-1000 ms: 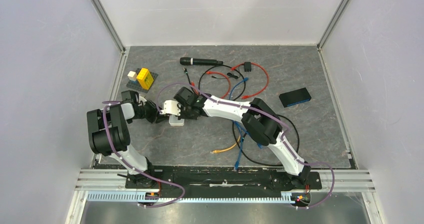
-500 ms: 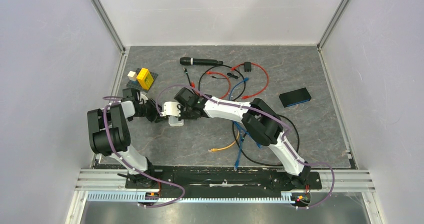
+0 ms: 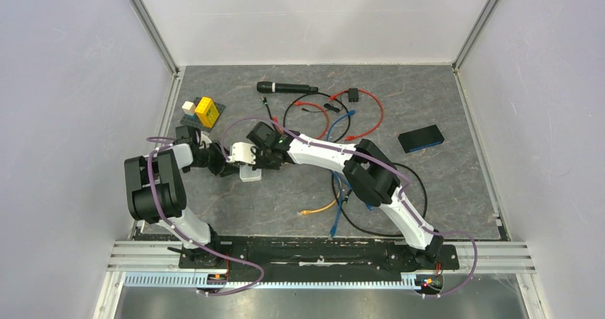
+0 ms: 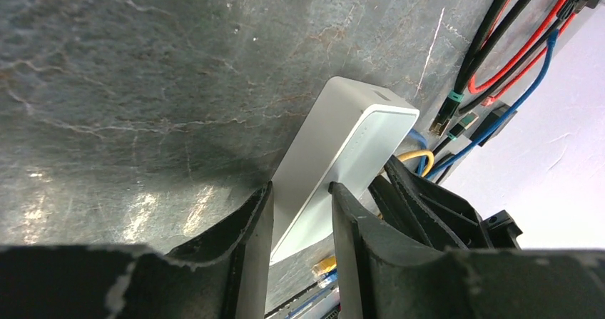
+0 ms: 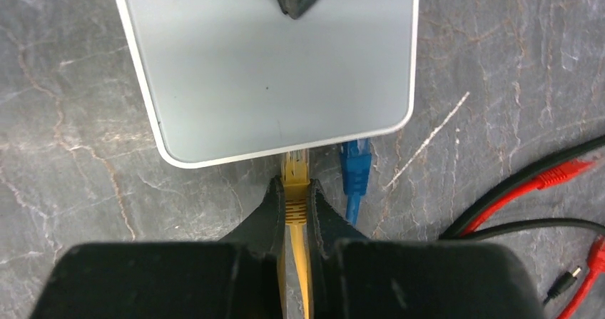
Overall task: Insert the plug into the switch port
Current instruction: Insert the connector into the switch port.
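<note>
A: Now, location of flat pale grey-white rounded rectangular box (image 5: pixel 264 69)?
B: Left of centre on grey marbled tabletop (image 5: pixel 499 62), clamped across its flat faces by left gripper (image 4: pixel 300 194).
A: And yellow cable plug (image 5: pixel 295 170)?
B: Pinched by right gripper (image 5: pixel 294 196), tip touching box's right-hand edge; depth of entry impossible to tell. Blue cable plug (image 5: pixel 354 165) just beside it, at same edge.
</note>
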### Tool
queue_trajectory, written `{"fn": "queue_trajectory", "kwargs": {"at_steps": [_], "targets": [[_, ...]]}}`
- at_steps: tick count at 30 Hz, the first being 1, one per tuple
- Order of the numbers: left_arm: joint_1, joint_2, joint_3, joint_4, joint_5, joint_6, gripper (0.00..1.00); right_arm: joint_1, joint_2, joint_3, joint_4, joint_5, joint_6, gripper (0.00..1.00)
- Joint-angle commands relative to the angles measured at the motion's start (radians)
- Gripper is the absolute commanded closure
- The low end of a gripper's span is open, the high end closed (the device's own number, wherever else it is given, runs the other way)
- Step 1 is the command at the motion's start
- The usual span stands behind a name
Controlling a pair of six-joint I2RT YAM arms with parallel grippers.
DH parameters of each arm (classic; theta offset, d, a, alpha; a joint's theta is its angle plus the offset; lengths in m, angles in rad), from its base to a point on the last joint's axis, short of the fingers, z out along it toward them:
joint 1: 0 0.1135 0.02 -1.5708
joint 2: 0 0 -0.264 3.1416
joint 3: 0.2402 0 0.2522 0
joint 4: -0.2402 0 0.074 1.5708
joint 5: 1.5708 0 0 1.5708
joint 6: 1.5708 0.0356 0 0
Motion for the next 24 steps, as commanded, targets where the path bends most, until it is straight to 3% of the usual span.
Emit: {"fn": "queue_trajectory", "kwargs": {"at_steps": [1, 6, 10, 13, 18, 24], "targets": [[-0.042, -0.021, 0.005, -0.035, 0.041, 0.023, 0.58, 0.057, 0.081, 0.022, -0.079, -0.260, -0.011, 1.00], [-0.043, -0.014, 0.029, -0.067, -0.007, 0.044, 0.50, 0.045, 0.088, 0.045, -0.083, -0.287, 0.015, 1.00], [-0.052, -0.009, 0.040, -0.069, -0.018, 0.053, 0.51, 0.043, 0.084, 0.022, -0.043, -0.261, 0.025, 1.00], [-0.083, -0.001, 0.042, -0.068, -0.015, 0.052, 0.54, 0.043, 0.076, -0.013, 0.025, -0.231, 0.045, 1.00], [-0.127, 0.030, 0.018, -0.032, 0.039, -0.003, 0.68, 0.043, 0.039, -0.059, 0.167, -0.210, 0.100, 1.00], [-0.163, -0.012, -0.043, 0.063, 0.064, -0.100, 0.71, 0.044, -0.006, -0.108, 0.310, -0.253, 0.158, 1.00]]}}
